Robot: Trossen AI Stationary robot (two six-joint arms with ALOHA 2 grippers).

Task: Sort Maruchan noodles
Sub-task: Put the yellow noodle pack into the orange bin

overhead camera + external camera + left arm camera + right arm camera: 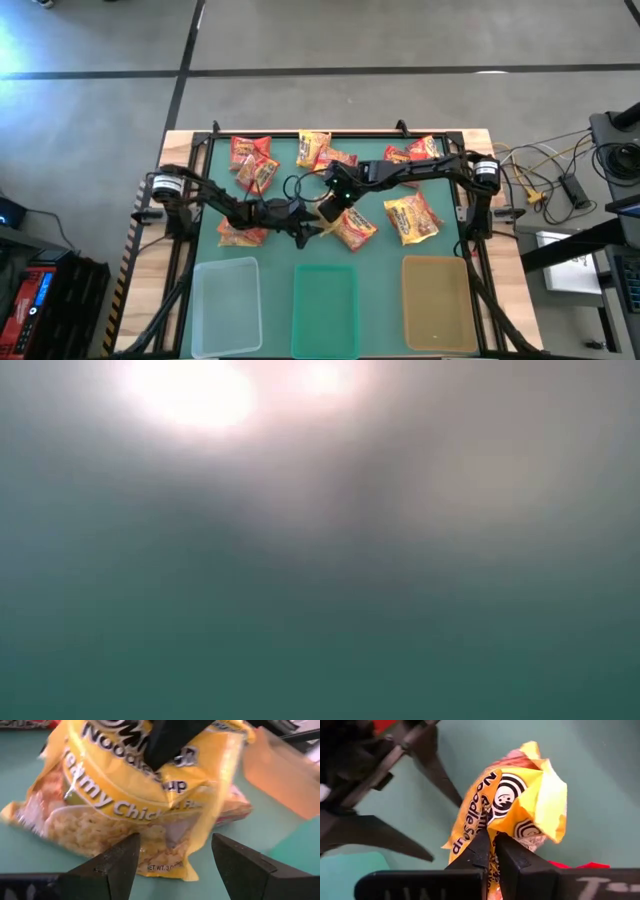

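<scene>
The right gripper (491, 851) pinches a crinkly yellow packet (520, 805); the left gripper (175, 865) stands open beside it. The low view is only blur.

Two dark arms, silver-ringed shoulder joints, green light on right wrist, black wedge-shaped jaws.

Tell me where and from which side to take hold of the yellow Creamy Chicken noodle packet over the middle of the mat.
Grip the yellow packet by its crimped top edge, coming at a slant from above and the right. The packet is held up off the green mat, with only a thin fold between the fingers. The right pincer is shut on such a fold; the left pincer is open beside the packet's bottom edge.
</scene>
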